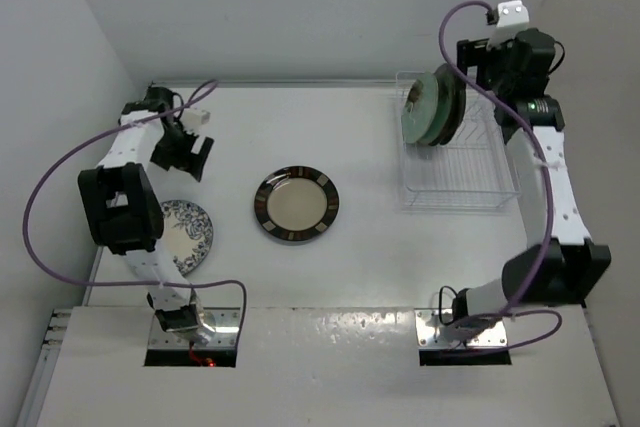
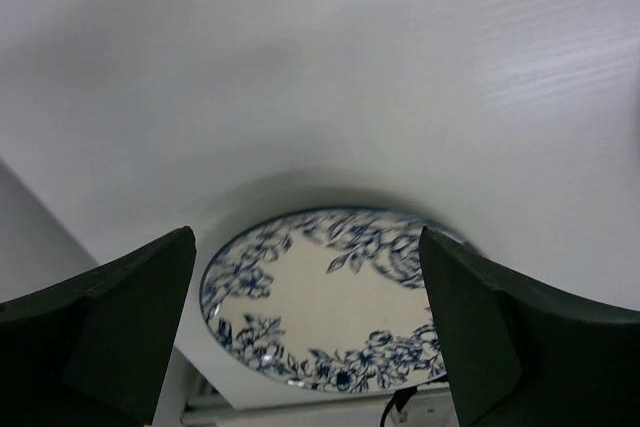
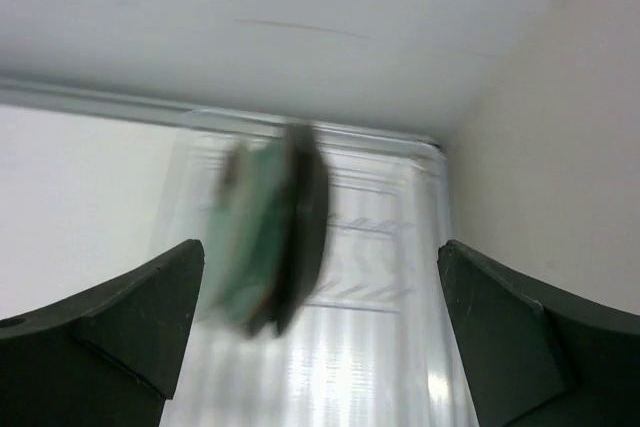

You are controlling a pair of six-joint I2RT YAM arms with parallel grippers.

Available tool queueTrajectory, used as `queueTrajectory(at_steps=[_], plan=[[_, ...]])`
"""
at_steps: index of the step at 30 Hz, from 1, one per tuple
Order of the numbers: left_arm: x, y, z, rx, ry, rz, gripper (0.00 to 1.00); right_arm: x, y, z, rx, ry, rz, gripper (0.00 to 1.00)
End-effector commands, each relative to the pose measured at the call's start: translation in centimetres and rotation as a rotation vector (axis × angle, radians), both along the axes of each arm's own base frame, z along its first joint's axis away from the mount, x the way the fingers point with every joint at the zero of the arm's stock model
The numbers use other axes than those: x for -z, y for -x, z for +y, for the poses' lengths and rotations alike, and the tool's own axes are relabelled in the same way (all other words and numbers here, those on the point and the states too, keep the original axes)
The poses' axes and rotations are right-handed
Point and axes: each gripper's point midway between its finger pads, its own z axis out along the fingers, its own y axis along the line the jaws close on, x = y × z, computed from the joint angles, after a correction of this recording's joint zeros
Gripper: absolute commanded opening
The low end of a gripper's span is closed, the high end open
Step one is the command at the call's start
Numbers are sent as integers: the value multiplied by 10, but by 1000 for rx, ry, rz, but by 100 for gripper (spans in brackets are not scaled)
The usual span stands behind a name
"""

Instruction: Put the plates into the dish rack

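The clear wire dish rack (image 1: 470,182) stands at the right of the table. Several plates (image 1: 432,107) stand upright in its far end, mint-green ones in front; they show blurred in the right wrist view (image 3: 275,237). A cream plate with a brown patterned rim (image 1: 296,204) lies flat mid-table. A white-blue floral plate (image 1: 186,235) lies at the left, partly under the left arm, and shows in the lower middle of the left wrist view (image 2: 330,302). My left gripper (image 1: 188,152) is open and empty, above and beyond the floral plate. My right gripper (image 1: 470,62) is open and empty above the rack's far end.
White walls close in the table at the left, back and right. The rack's near rows (image 1: 455,187) hold nothing. The table's near edge carries both arm bases (image 1: 190,332).
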Motion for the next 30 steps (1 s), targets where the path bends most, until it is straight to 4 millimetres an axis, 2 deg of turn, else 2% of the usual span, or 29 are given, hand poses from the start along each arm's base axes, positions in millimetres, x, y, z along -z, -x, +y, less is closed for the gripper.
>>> queueTrajectory(at_steps=[1,2,3,4,6,9,10,11,16,17,20,21,22,24,25,27,28,30], plan=[[1,30,45,-197,-75,27,99,28,53,96,-382,-109,158,100],[2,36,58,-247,-109,29,99,29,58,125,-468,-91,148,100],[4,46,73,-330,-111,30,99,38,69,137,-515,-76,158,100],[4,49,81,-368,-107,30,99,55,75,155,-565,-67,192,100],[9,64,99,-445,-90,33,99,55,84,183,-636,-40,172,100],[23,82,117,-526,-98,30,99,53,79,195,-647,-79,168,100],[30,94,117,-542,-94,48,99,56,80,195,-641,-85,188,100],[31,102,127,-579,-95,41,99,51,75,198,-637,-101,194,100],[53,143,141,-616,-79,100,99,49,78,211,-681,-99,175,100],[60,151,137,-607,-46,117,99,55,81,214,-690,-96,186,100],[76,171,126,-585,57,160,97,54,82,221,-705,-87,173,100],[84,181,117,-581,93,185,95,52,82,226,-713,-84,167,100],[90,187,119,-592,113,189,92,51,82,227,-714,-83,161,100],[98,192,112,-568,174,191,85,47,80,228,-713,-77,140,100],[101,193,111,-579,199,196,72,43,80,233,-725,-73,123,100],[104,196,114,-584,232,184,57,40,79,236,-726,-66,113,100],[103,195,114,-585,257,165,41,37,80,239,-733,-59,105,100],[105,195,113,-587,280,158,22,35,80,240,-735,-51,93,100]])
